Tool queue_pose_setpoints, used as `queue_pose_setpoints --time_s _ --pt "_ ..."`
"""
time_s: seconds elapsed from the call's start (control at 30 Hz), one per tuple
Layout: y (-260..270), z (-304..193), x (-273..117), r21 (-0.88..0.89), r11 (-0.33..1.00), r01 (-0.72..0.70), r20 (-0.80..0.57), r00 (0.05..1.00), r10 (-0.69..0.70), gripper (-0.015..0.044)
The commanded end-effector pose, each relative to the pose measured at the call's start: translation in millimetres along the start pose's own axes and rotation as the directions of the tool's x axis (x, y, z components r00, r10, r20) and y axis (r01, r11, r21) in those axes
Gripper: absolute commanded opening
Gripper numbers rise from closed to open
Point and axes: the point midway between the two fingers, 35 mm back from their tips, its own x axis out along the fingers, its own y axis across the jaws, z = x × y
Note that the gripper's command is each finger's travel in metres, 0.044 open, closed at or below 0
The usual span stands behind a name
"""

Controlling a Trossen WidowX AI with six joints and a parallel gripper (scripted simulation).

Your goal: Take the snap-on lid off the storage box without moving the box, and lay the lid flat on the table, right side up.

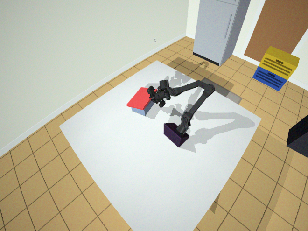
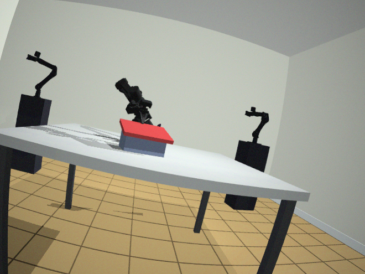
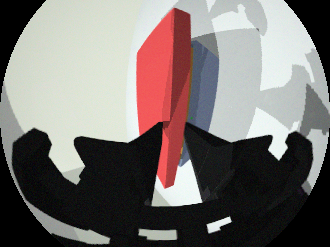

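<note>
The red lid [image 1: 140, 98] [image 2: 146, 131] [image 3: 154, 75] lies over the blue-grey storage box [image 1: 139, 110] [image 2: 142, 146] [image 3: 206, 78], right side up. It is slightly tilted, with its gripper-side edge raised and its opposite edge low at the box. A thin yellowish strip shows between lid and box in the wrist view. The box stands on the white table [image 1: 128, 159] [image 2: 213, 166]. My gripper [image 1: 151, 97] [image 2: 142, 122] [image 3: 173, 125] is shut on the lid's raised edge, with one finger above and one below. The lower finger is mostly hidden in the top and exterior views.
My arm's dark purple base block [image 1: 172, 135] stands on the table to the right of the box in the top view. Two other arms on dark pedestals [image 2: 33, 110] [image 2: 252, 154] stand beyond the table. The nearest table edge in the exterior view runs in front of the box.
</note>
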Motion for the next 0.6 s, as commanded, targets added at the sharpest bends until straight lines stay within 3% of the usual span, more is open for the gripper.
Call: queue_pose_setpoints --time_s 0.0,0.57 --pt "10 1 -4 0.005 1.000 -0.013 0.001 1.000 0.013 0.0000" --pt "33 1 -11 0.006 1.000 -0.013 0.001 1.000 0.013 0.0000"
